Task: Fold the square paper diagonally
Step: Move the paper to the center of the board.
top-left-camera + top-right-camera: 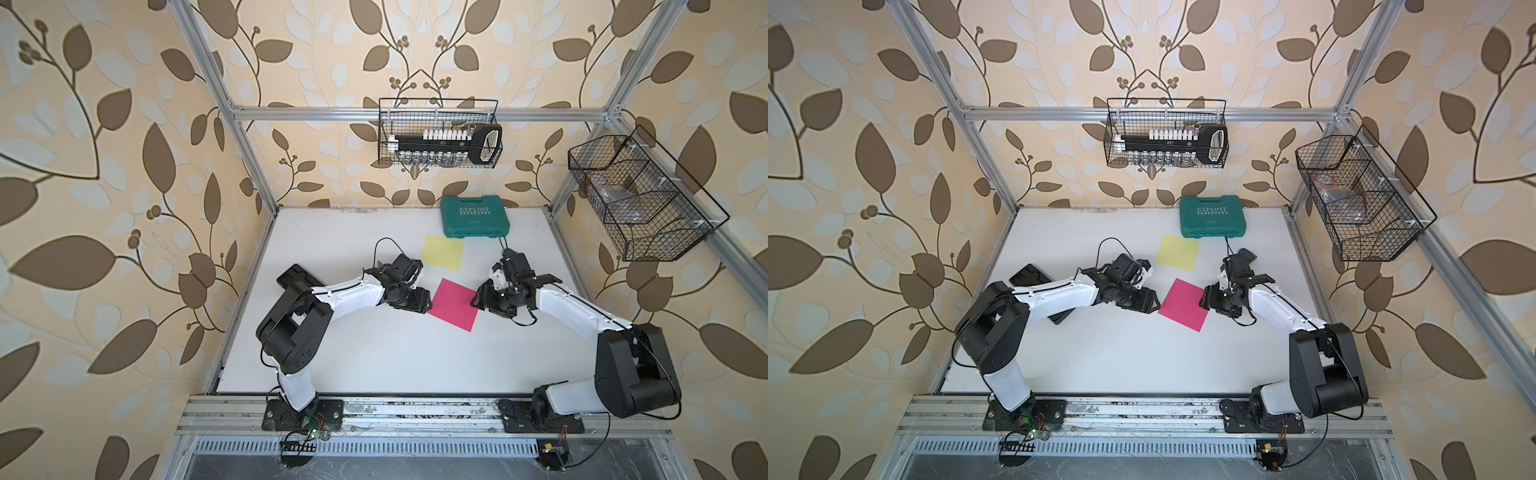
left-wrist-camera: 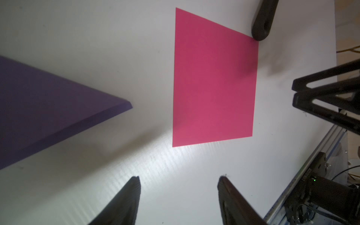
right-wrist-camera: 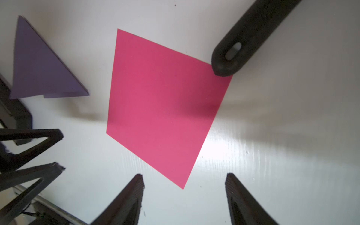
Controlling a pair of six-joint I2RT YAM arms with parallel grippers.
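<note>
1 pink square (image 1: 453, 305), edges flat | 1 yellow sheet (image 1: 443, 252) | 1 purple triangle (image 3: 42, 64) | 2 tools: left tool (image 2: 179, 179), right tool (image 3: 184, 175), both spread, holding nothing | open counter (image 1: 374, 357) nearside

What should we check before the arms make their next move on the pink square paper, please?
1. The pink square paper lies flat and unfolded on the white table: ok.
2. The left gripper is open and empty: ok.
3. The right gripper is open and empty: ok.
4. The yellow paper and the purple folded paper lie apart from the pink square paper: ok.
5. The green tool case stands clear of the pink square paper: ok.
6. The right gripper is low enough to catch the nearest corner: no.
</note>
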